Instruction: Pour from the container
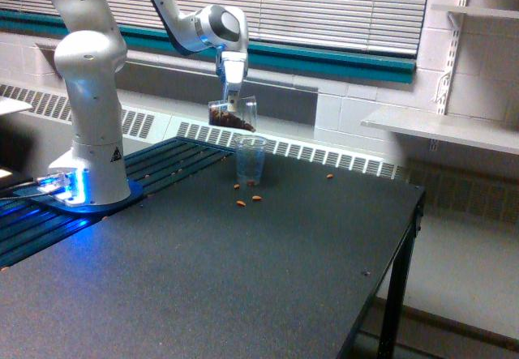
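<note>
So in the exterior view the gripper [231, 100] was clamped on the container [232, 114], holding it tipped in the air with brown nuts inside. Just below the gripper sat a small clear tumbler [250, 161] on the bench [268, 278], few loose nuts [248, 201] scattered beneath.

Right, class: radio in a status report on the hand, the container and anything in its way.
Hand shut on container, raised above small cup. Container tilted, brown pieces inside. Loose pieces on table; nothing between container and cup.
</note>
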Robot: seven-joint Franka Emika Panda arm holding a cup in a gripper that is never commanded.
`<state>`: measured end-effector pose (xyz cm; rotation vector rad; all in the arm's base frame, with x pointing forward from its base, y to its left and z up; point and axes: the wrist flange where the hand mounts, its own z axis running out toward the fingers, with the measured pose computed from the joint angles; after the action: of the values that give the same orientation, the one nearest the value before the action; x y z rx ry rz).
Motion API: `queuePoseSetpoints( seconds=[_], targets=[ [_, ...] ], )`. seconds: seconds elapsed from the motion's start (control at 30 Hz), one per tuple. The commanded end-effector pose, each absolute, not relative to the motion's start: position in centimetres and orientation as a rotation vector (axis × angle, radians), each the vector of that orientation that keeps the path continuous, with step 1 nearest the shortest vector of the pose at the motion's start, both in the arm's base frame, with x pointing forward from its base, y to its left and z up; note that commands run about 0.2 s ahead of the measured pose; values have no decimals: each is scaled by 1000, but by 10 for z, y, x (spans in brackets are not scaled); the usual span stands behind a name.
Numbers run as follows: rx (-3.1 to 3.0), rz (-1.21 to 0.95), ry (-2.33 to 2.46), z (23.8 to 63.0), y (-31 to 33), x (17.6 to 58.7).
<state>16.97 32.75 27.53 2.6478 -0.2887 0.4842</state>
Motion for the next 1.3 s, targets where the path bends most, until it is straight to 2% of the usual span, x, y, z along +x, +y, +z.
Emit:
queuePoseSetpoints(
  seconds=[0.03,1.3],
  targets=[
    [2643,465,-334,278,330,170],
    [2682,281,-375,281,324,178]
  ],
)
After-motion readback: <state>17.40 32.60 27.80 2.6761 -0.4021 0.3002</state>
